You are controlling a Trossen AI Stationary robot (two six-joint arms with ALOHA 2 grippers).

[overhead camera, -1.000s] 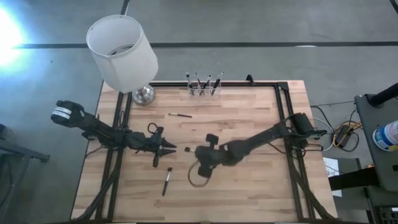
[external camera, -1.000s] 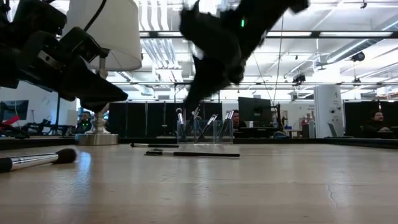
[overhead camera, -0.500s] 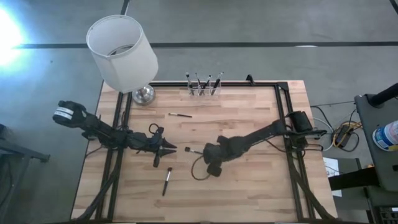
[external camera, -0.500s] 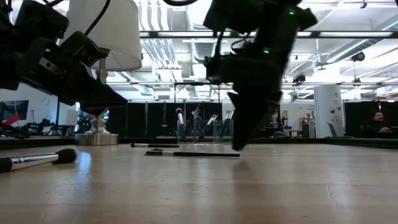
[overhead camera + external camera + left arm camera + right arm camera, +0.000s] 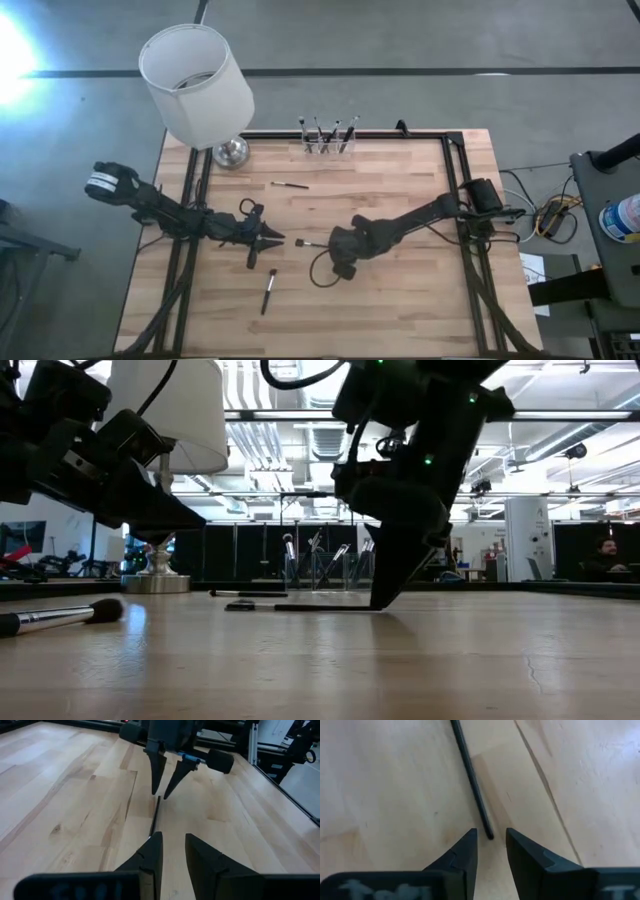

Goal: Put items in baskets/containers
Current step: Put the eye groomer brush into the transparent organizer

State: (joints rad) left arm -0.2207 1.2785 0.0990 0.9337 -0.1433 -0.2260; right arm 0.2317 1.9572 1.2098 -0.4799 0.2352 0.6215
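Right gripper [image 5: 489,851] jaws spread, tips down straddling handle end of thin makeup brush [image 5: 470,775]; its long axis runs straight ahead from your jaws. Left gripper [image 5: 172,851] spread, opposite end, farther.

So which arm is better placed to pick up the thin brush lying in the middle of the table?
The right arm: its tool is open with its tips beside the brush end. The left tool hovers farther back.
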